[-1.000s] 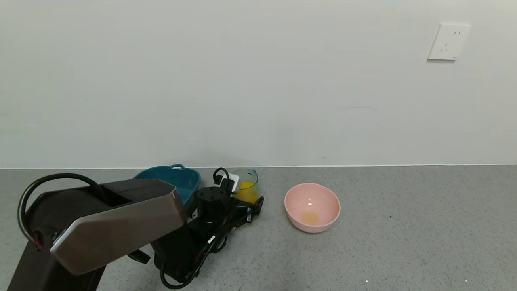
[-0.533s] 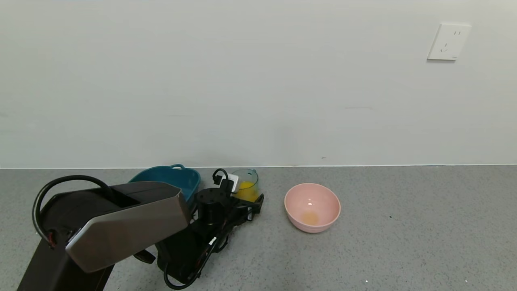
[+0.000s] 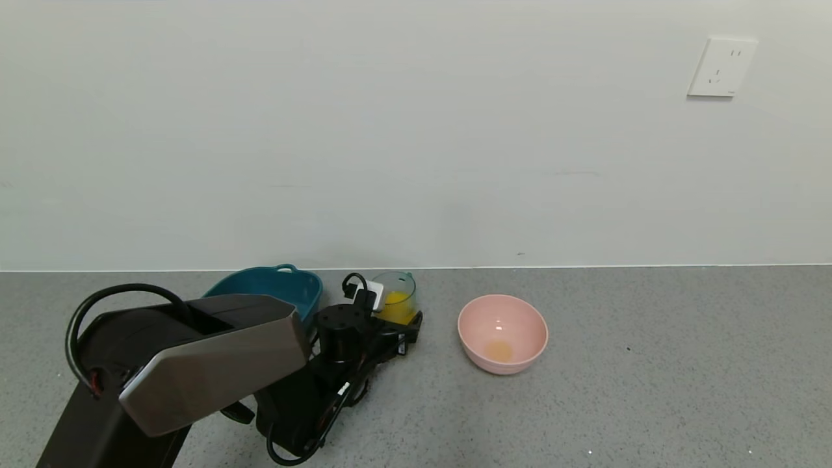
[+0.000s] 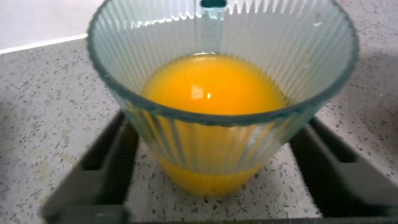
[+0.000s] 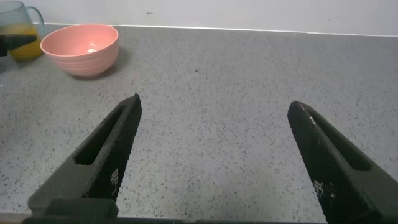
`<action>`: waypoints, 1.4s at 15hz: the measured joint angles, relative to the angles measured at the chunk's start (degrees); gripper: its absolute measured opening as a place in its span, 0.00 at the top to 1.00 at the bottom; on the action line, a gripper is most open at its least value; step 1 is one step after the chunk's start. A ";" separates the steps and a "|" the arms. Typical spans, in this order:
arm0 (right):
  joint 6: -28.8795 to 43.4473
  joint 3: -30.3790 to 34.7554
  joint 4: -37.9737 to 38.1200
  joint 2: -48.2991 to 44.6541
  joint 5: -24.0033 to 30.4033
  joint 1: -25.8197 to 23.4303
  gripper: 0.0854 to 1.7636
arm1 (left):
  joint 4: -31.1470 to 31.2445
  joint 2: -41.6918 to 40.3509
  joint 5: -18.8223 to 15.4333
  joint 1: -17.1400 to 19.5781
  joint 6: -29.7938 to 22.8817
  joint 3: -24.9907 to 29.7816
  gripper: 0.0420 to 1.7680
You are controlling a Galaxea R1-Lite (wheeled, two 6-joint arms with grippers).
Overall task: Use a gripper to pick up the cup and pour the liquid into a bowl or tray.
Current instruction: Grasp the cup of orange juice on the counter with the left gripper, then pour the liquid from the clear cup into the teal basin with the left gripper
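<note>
The cup (image 3: 398, 294), a ribbed pale blue-green tumbler, stands upright on the grey counter near the wall, with orange-yellow liquid (image 3: 396, 307) in its lower half. My left gripper (image 3: 403, 320) is open with the cup between its two black fingers (image 4: 93, 177). Gaps show beside the cup's base, which rests on the counter. The left wrist view shows the cup (image 4: 217, 118) and liquid (image 4: 211, 84) close up. The dark teal basin (image 3: 276, 286) sits just left of the cup, partly hidden by my left arm. My right gripper (image 5: 214, 134) is open and empty over bare counter.
A round pink bowl (image 3: 502, 333) with a little orange residue stands right of the cup; it also shows in the right wrist view (image 5: 79, 48). A white wall runs behind the counter, with a socket (image 3: 721, 67) at upper right.
My left arm's elbow has shifted to the right and the gripper has crept slightly farther around the cup. The cup, the basin and the pink bowl have not moved.
</note>
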 joint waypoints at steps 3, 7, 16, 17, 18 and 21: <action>-0.01 0.00 0.00 0.00 0.02 0.00 0.03 | 0.02 -0.02 -0.17 0.02 -0.02 0.11 0.27; 0.00 0.00 0.00 0.00 0.00 0.00 0.03 | 0.04 -0.28 -0.12 0.02 -0.06 0.38 0.28; 0.00 0.00 0.00 0.00 0.02 0.00 0.03 | -0.05 -0.77 -0.11 -0.02 -0.06 0.66 0.29; -0.01 0.00 0.00 0.00 0.00 0.00 0.03 | 0.04 -0.91 -0.11 0.00 -0.06 0.68 0.29; 0.00 0.00 0.00 0.00 0.00 0.00 0.03 | 0.15 -1.16 -0.11 0.02 -0.06 0.77 0.29; -0.01 0.00 0.00 0.00 0.00 0.00 0.03 | 0.88 -2.43 -0.11 0.00 -0.06 1.24 0.29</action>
